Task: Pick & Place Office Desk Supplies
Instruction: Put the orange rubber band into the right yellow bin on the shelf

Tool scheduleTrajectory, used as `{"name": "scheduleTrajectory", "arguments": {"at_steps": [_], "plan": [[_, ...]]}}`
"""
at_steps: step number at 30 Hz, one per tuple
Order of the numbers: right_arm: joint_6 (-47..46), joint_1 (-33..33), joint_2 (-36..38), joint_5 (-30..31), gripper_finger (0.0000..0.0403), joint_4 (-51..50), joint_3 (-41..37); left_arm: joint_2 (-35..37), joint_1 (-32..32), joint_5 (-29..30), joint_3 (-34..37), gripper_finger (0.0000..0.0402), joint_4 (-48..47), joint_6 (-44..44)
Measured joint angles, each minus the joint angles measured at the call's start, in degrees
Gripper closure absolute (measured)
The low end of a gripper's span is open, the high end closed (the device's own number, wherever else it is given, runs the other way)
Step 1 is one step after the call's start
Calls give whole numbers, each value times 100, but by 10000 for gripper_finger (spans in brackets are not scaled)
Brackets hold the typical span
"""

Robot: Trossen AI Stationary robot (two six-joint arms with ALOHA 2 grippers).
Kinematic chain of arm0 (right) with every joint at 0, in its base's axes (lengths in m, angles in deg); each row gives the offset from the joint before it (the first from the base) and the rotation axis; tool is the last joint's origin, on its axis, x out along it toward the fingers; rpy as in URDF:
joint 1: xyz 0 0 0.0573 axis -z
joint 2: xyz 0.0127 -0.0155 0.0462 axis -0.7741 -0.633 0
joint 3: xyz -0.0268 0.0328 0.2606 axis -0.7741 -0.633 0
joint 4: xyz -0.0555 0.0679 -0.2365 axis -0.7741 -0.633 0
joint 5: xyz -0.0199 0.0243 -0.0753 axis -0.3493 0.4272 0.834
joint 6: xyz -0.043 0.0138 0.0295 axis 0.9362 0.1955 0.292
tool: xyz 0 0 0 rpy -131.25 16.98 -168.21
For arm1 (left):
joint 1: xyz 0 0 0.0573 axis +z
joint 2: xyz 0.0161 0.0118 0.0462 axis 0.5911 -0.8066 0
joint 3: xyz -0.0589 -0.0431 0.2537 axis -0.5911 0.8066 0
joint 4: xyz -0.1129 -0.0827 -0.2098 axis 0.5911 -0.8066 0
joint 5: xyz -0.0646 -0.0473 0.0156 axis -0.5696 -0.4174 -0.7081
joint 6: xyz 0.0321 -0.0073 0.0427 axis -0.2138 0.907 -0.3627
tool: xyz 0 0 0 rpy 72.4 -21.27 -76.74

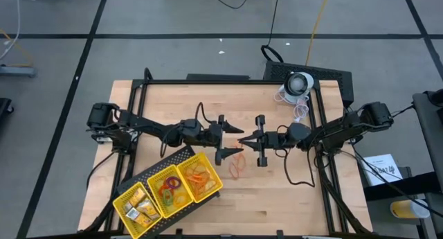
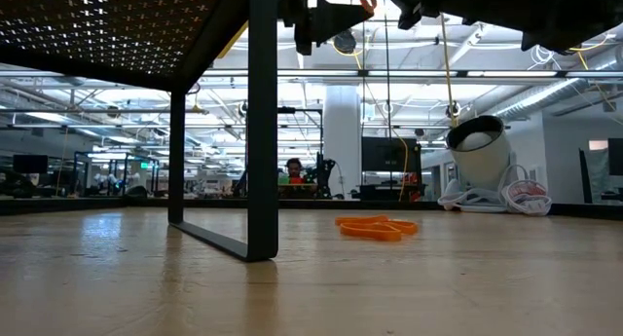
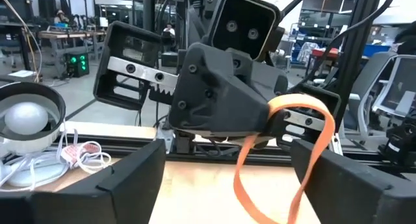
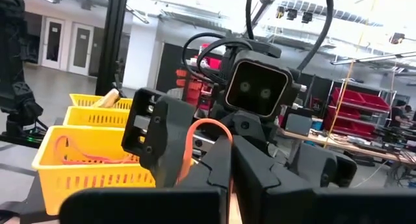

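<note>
A: Closest in, on the left wrist view: own fingers [image 3: 130, 178] spread wide, nothing between the pads. So left gripper [image 1: 237, 142] fully open, up at mid-table
B: And the right?
A: Nose to nose with it. Right gripper [image 3: 279, 123] pinched tight on one orange rubber band [image 3: 305, 106], with the loop drooping below the tips, in front of the gap between the left fingers. Touching the left fingers or not: cannot tell
B: Height?
A: Both well clear of the wooden table [image 2: 292, 287]. Seen in the low view only at the top edge
B: Rest of the supplies?
A: Loose orange bands [image 1: 237, 167] flat on the wood, on the near side of the grippers, just beside the yellow tray [image 1: 181, 210]. In the tray: yellow-gold blocky pieces [image 1: 138, 208] in the end compartment by the table's front edge, coloured rings [image 1: 169, 186] in the middle one, more orange bands [image 1: 201, 176] in the compartment nearest the grippers
B: Anything else on deck?
A: White domed device [image 1: 299, 82] with coiled cable at the far right side, well apart from the rest. Black frame post [image 2: 261, 122] standing on the wood
</note>
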State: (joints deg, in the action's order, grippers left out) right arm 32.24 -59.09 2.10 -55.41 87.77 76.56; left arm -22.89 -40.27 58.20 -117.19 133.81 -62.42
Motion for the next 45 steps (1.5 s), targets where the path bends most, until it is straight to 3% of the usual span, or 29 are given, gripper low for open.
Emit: {"name": "scheduleTrajectory", "arguments": {"at_steps": [20,33,40,45], "plan": [[9,4,0,12,403,-41,0,0,-5,-27,4,282,-25,79],[9,0,2,-14,403,-103,0,0,2,15,7,388,-26,-39],[-6,0,2,2,393,-142,0,0,0,118,9,389,-28,-44],[6,0,264,86,328,-632,0,14,1,-85,9,393,-39,37]]}}
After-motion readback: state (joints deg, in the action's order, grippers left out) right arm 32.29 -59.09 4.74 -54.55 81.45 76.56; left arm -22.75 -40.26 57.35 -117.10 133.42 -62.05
